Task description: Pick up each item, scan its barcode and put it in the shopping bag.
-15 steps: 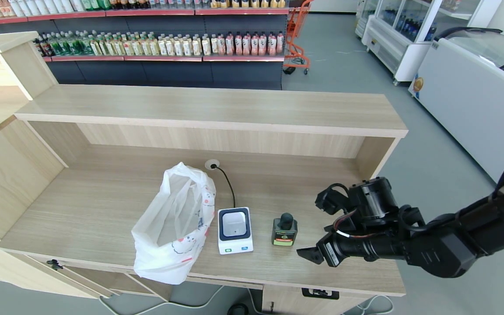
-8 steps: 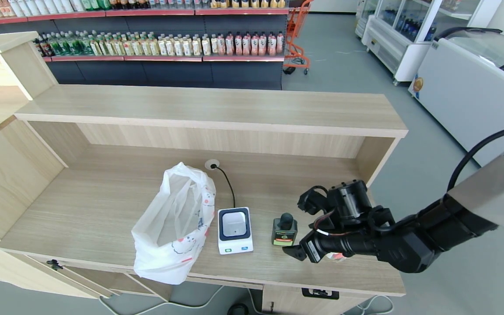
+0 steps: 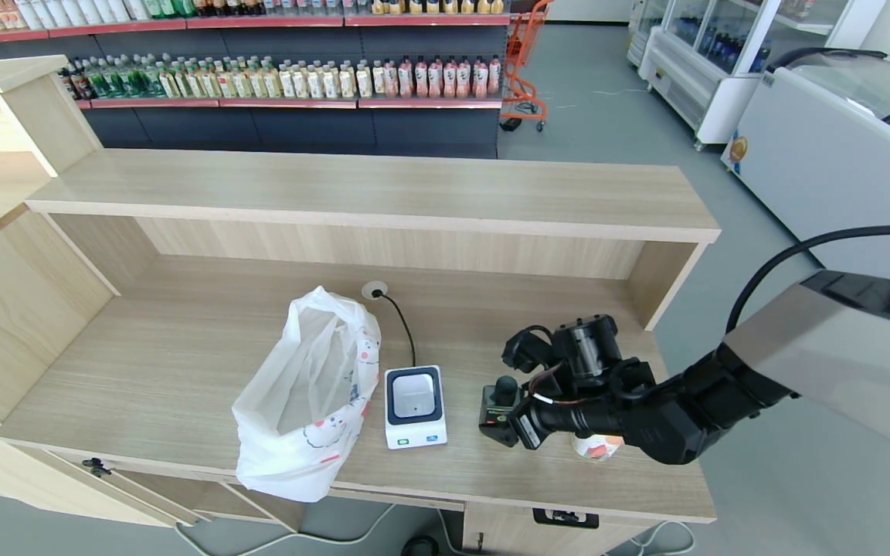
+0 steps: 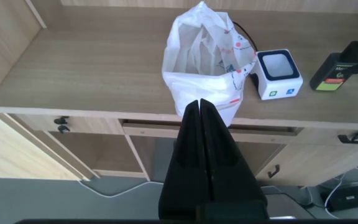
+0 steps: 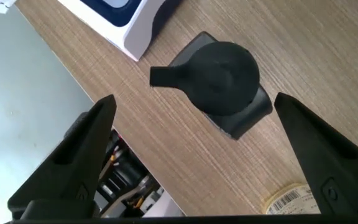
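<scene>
Dark square pump-cap bottle [image 5: 225,78] upper-centre, not yet gripped; we see right gripper [image 5: 196,106] wide open astride it, empty; scan, bagging pending.

The right arm [image 3: 669,425] is black with silver casing [image 3: 839,347]

Matt wood counter [image 3: 174,347], thin transl. plastic bag [image 3: 314,432]

Right pincer [image 5: 192,102] spread wide, angled downward, left pincer [image 4: 199,109] pressed together
</scene>
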Tool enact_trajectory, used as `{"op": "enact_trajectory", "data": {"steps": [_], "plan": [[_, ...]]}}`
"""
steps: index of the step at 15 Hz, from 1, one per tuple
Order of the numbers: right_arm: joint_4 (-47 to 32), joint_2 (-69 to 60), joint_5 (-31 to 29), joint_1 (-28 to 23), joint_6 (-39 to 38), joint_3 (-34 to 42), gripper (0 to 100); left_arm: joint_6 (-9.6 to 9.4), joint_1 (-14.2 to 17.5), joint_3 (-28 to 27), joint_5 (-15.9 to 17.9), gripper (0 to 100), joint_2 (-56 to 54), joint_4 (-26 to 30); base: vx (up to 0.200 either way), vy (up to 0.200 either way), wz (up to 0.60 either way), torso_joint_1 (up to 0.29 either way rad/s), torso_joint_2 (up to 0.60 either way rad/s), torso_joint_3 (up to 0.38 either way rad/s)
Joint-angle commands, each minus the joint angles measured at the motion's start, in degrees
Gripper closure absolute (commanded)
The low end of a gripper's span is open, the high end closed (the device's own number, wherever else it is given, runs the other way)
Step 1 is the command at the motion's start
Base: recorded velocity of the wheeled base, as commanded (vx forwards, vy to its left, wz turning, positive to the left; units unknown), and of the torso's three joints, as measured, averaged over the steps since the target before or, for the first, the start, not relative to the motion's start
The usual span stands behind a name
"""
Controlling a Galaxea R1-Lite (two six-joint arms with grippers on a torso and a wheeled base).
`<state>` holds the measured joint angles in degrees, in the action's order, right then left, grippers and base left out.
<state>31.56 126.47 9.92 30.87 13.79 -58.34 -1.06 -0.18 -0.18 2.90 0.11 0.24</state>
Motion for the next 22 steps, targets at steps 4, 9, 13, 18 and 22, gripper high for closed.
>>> {"op": "enact_trajectory", "data": {"steps": [4,9,13,18,22], "plan": [[2.98,5.63,0.8,0.16,2.3,-3.62,0,0.01,0.01,0.01,0.0,100,-0.02,0.02,0.0,0.0,0.0,0.0,0.0,0.0],[3.59,8.97,0.89,0.25,4.67,-5.9,0,0.01,0.01,0.01,0.0,100,-0.02,0.02,0.0,0.0,0.0,0.0,0.0,0.0],[3.68,10.82,0.98,0.86,4.76,-8.36,100,0.01,0.01,0.01,0.0,100,-0.02,0.02,0.0,0.0,0.0,0.0,0.0,0.0],[3.77,10.29,0.8,0.95,4.76,-8.01,100,0.01,0.01,0.01,0.0,100,-0.02,0.02,0.0,0.0,0.0,0.0,0.0,0.0],[3.51,5.63,1.06,0.95,2.82,-7.49,100,0.01,0.01,0.01,0.0,100,-0.02,0.02,0.0,0.0,0.0,0.0,0.0,0.0]]}}
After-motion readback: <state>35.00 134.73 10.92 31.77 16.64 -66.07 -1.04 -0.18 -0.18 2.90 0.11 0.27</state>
